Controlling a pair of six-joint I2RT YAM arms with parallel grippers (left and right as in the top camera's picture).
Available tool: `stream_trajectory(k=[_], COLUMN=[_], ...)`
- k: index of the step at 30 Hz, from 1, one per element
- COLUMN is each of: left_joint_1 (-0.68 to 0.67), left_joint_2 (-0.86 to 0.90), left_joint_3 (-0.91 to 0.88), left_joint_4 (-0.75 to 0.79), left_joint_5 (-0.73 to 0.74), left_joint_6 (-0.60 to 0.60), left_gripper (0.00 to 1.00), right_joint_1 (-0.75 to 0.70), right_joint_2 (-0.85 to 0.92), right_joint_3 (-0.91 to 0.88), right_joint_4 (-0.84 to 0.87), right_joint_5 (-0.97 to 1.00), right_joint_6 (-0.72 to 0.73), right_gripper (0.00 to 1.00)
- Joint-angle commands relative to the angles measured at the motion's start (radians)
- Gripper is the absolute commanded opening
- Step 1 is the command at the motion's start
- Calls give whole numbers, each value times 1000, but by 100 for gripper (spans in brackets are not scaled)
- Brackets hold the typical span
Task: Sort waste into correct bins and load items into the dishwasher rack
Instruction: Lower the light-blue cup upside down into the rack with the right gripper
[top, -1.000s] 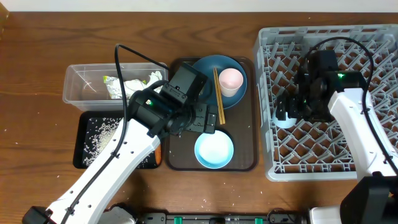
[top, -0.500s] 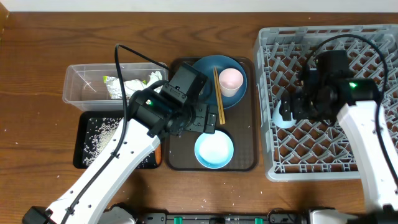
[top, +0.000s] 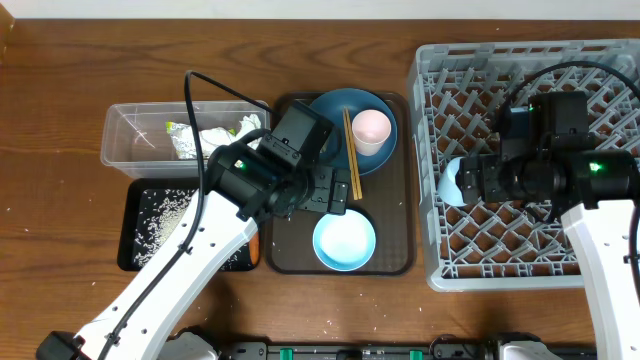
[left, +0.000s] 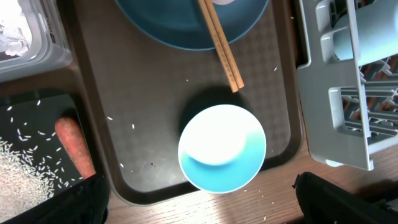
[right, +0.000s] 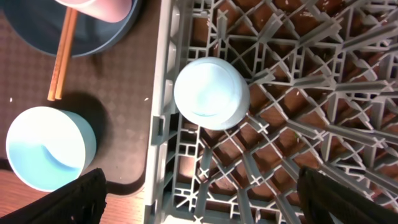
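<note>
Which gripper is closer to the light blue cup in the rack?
Right. The right gripper is beside the light blue cup, over the rack; the left gripper hangs over the brown tray.

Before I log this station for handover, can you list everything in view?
table: 1, brown wood, under everything
rack: 1, grey, right side
light blue cup: 1, in the rack by its left wall
brown tray: 1, dark brown, centre
dish: 1, dark blue, far end of the brown tray
pink cup: 1, on the dish
chopsticks: 1 pair, brown, across the dish's edge
bowl: 1, light blue, near end of the brown tray
tub: 1, clear, left
tissue: 1 wad, white, in the tub
wrapper: 1, green-yellow, in the tub
black tray: 1, below the tub
rice: many grains, white, in the black tray
carrot: 1, orange, in the black tray
left end effector: open, above the bowl
right end effector: open, above the rack
</note>
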Motion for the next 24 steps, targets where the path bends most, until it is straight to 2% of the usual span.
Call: stream_trajectory(k=[1,3,6,7,15,21,24], left_joint_1=[0,0,0,0,0,0,0], left_joint_2=[-4,-4,-4,-4,-4,-3,-3], left_joint_3=[-1,-1,-1,-1,-1,-1,-1], left_joint_4=[-2,-2,-2,-2,-2,-2,-2], left_joint_5=[-16,-16,-16,-16,-16,-16,-16], left_joint_6=[1,1,1,1,1,1,1], left_gripper=[98,98,98,98,98,98,98], right_joint_1=[4,4,4,4,4,5,5], right_joint_2=[-1,-1,-1,-1,1,17,45], right_joint_3=[-10,-20,-34,-38,-48,-48,-49], right_joint_4=[6,23,49,55,97,122,125], right_joint_5=[-53,-90,-110,-110,-109,-110,-110], right_joint_6=[-17,-18,-17,-18,-21,-19,-16], right_gripper=[90,78,52,47,48,30,26])
